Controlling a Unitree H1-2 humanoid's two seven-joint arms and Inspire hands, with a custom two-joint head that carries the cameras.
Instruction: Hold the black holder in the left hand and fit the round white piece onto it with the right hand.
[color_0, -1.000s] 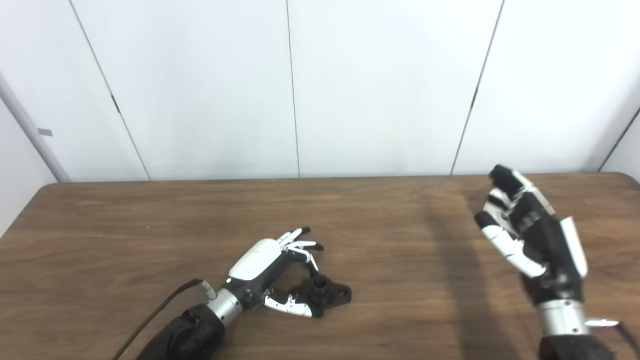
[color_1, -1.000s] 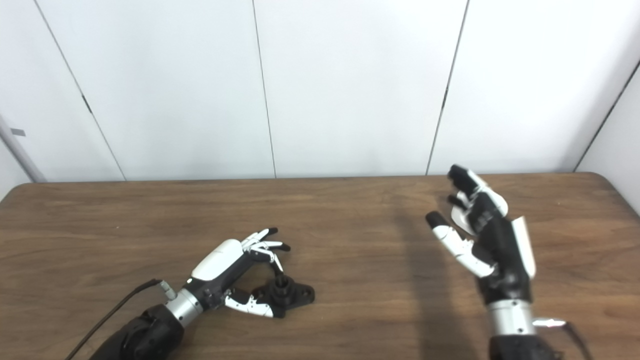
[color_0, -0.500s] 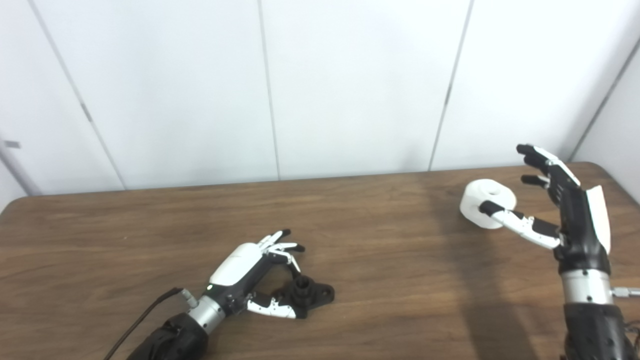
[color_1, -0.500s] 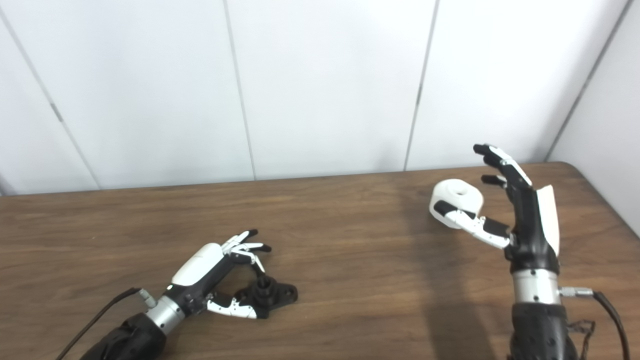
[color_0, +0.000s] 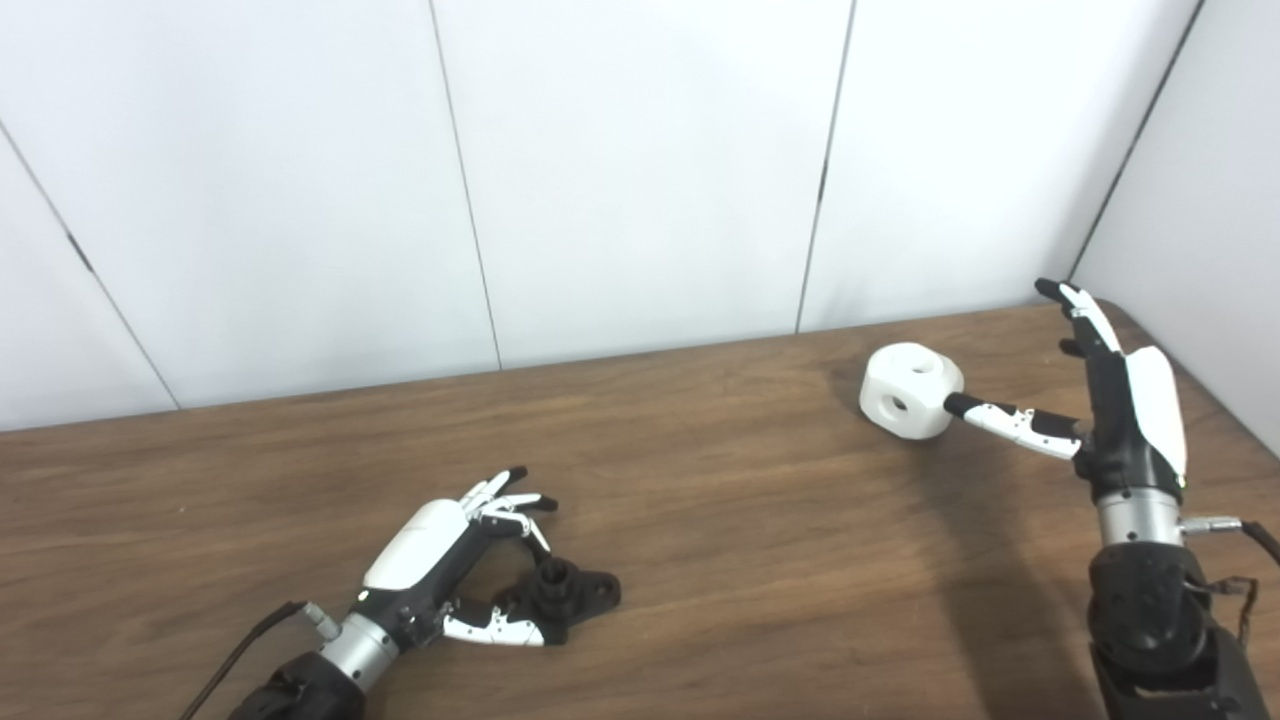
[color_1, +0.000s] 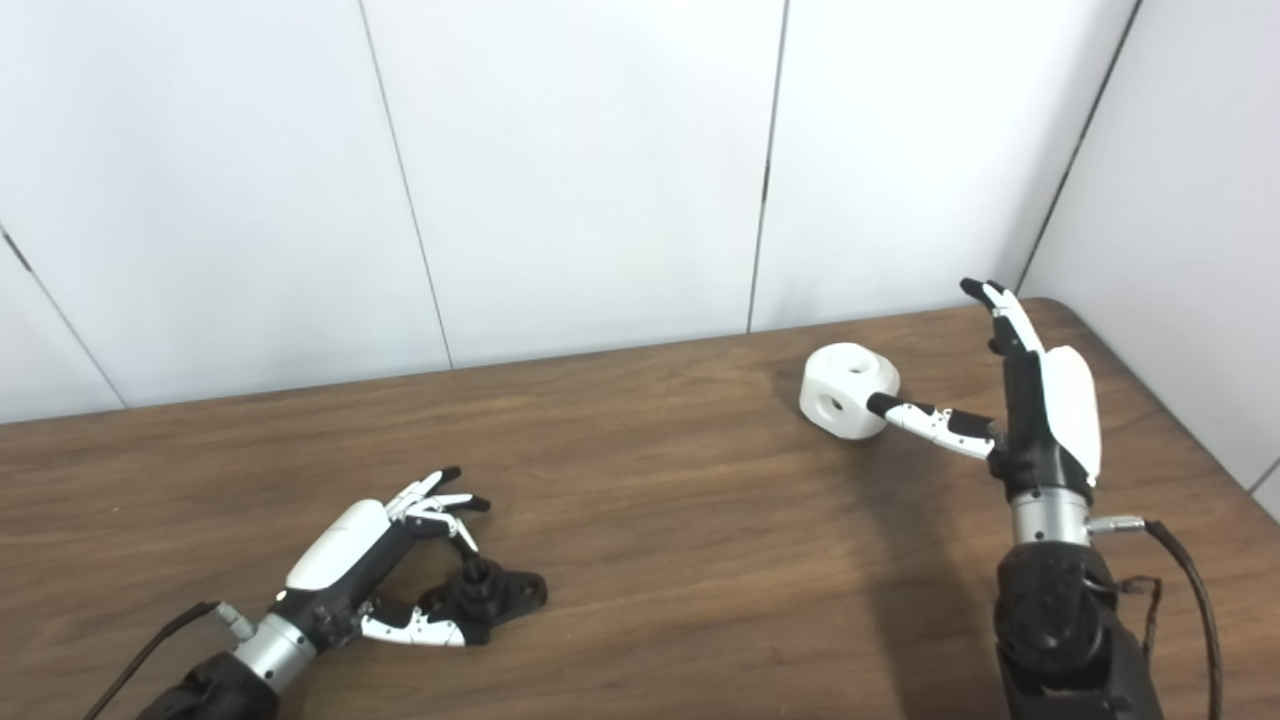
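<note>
Wooden desk (color_0: 760, 540): wide bare stretch mid-desk between the two hands. Right hand (color_0: 1120, 400) near the far right corner, released, fingers spread upright, thumb tip touching the white piece's side. Left hand (color_0: 440, 560) low near the front edge, fingers curled loosely around the black holder, not clearly gripping. White piece (color_0: 910, 390) sits on the desk near the back edge. Black holder (color_0: 565, 595) lies flat on the desk.

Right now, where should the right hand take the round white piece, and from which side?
Probably across the curved side wall of the round white piece, coming from its right, where the open right hand already waits, thumb tip at the wall. Keep the top bore uncovered; it likely goes over the black holder.
</note>
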